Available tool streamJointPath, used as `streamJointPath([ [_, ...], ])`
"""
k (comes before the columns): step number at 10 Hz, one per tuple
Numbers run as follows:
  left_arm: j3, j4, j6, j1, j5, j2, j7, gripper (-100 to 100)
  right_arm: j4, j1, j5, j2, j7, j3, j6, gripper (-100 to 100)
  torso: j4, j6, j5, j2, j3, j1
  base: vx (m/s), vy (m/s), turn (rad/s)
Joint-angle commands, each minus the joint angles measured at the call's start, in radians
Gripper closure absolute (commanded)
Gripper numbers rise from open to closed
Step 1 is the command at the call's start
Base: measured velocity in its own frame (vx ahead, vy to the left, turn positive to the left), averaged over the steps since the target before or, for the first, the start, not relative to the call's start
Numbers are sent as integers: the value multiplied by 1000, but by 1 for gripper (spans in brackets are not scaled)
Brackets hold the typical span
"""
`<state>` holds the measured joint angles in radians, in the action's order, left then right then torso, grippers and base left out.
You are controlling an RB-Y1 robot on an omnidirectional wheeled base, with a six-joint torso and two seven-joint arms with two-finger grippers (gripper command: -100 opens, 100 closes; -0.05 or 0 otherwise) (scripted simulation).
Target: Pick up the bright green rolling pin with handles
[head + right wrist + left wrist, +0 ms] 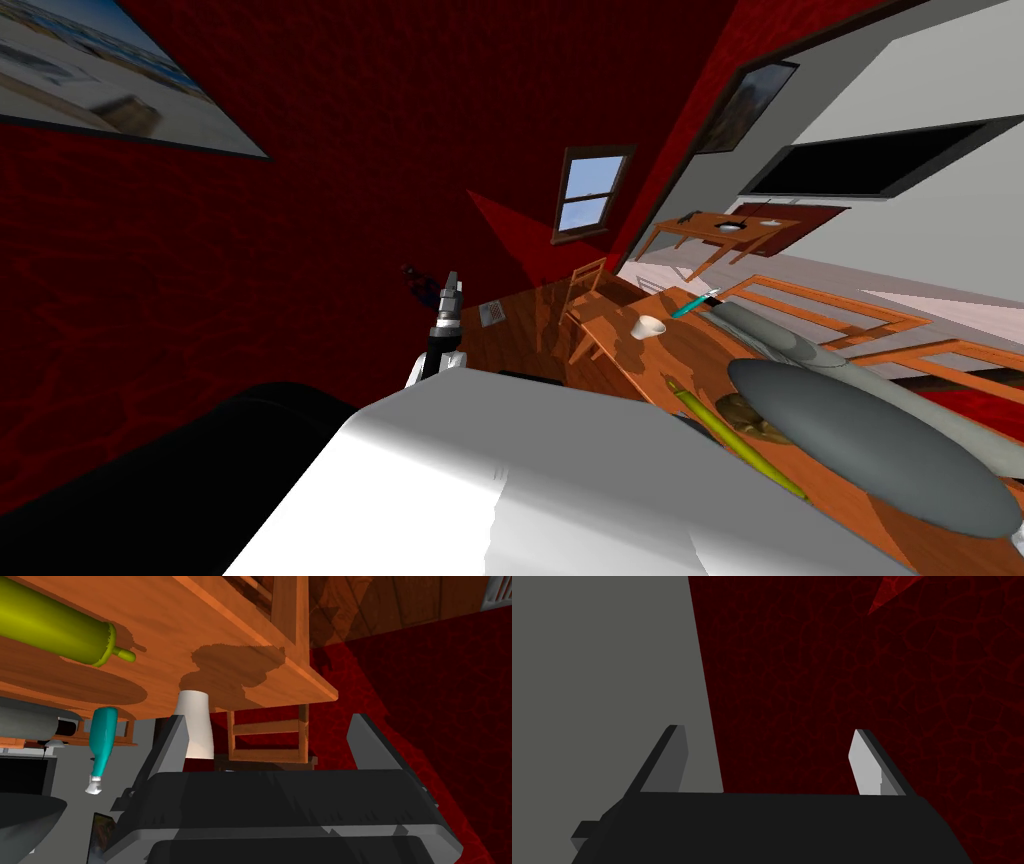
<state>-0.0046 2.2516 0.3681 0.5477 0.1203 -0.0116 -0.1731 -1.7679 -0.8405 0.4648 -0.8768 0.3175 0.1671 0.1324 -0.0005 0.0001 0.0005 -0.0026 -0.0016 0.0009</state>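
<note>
The rolling pin (pixel 735 440) is yellow-green with small handles and lies on the wooden table (pixel 660 370) close to my chest. In the right wrist view the rolling pin (pixel 55 628) rests on the table (pixel 240 631), well to one side of my right gripper (pixel 270 731). That gripper is open and holds nothing. A big grey object is on the table by the pin. My left gripper (pixel 453 285) is raised away from the table near the red wall, and the left gripper (pixel 768 731) is open and holds nothing.
A white cup (pixel 650 326) and a teal bottle (pixel 695 303) stand on the table farther along. The cup (pixel 195 723) sits just beyond one right finger, with the bottle (pixel 102 746) past it. A wooden chair (pixel 585 300) stands at the table's end. A second table (pixel 720 232) is at the back.
</note>
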Motion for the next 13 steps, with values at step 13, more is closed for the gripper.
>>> streamJointPath([
  [13,0,0,0,0,0,0,0,0,292,-56,166,-198,50,184,81,-100,0,1,-1,-2,-1,-6,79,-44,96],
])
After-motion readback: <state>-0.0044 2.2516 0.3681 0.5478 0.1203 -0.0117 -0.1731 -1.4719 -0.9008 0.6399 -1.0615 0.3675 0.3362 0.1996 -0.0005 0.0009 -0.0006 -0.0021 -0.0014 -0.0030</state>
